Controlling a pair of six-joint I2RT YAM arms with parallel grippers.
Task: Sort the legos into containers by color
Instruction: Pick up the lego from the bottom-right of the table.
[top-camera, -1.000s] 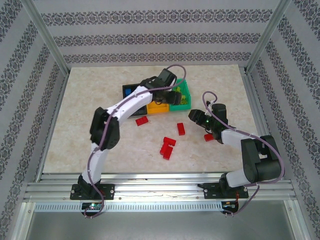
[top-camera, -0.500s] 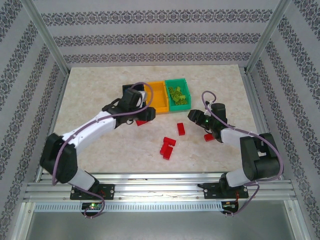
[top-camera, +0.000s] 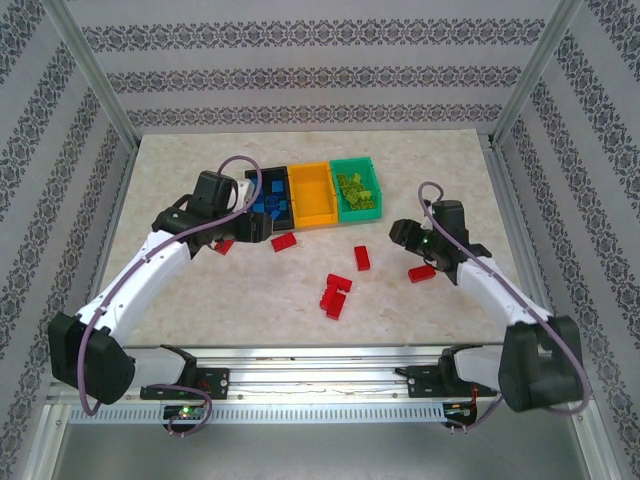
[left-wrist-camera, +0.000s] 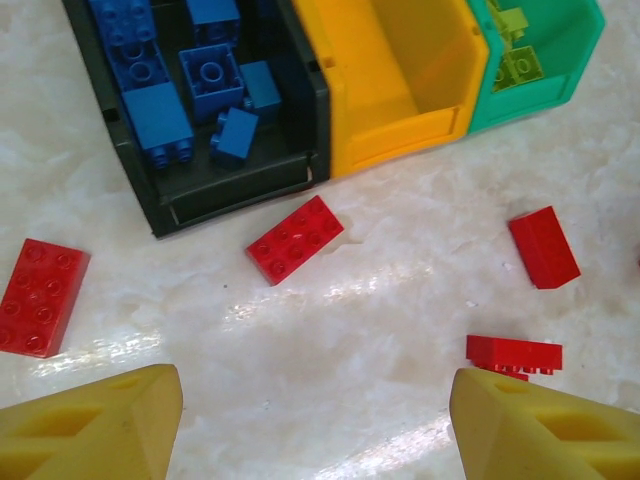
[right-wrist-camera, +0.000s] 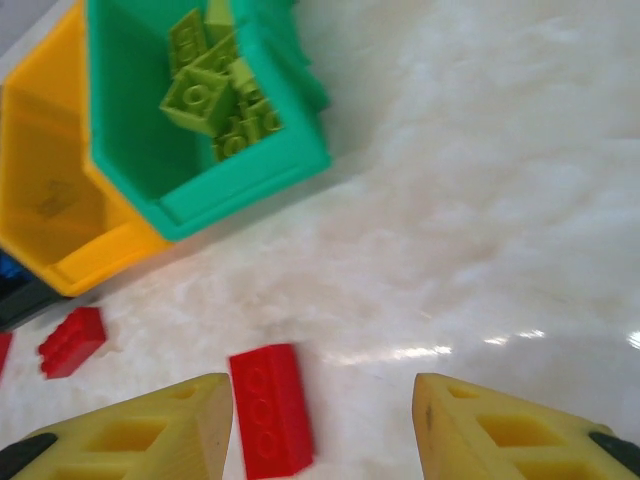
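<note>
Three bins stand in a row: the black bin (top-camera: 250, 178) with blue legos (left-wrist-camera: 160, 90), the orange-yellow bin (top-camera: 312, 195), which looks empty, and the green bin (top-camera: 357, 190) with lime legos (right-wrist-camera: 210, 95). Several red legos lie on the table, among them red ones by the black bin (left-wrist-camera: 295, 238), left of it (left-wrist-camera: 38, 297) and mid-table (top-camera: 362, 258). My left gripper (left-wrist-camera: 315, 425) hovers open in front of the black bin (top-camera: 240, 226) with nothing between its fingers. My right gripper (right-wrist-camera: 325, 430) is open near the table, a red lego (right-wrist-camera: 270, 410) beside its left finger (right-wrist-camera: 150, 430).
More red legos (top-camera: 420, 273) lie mid-table (top-camera: 335, 295) and under the right arm. Aluminium frame posts and patterned walls enclose the marble tabletop (top-camera: 180, 290). Free room lies on the left and far right of the table.
The left arm swung from over the bins to the left in front of the black bin, uncovering all three bins. The right gripper shifted slightly right.
</note>
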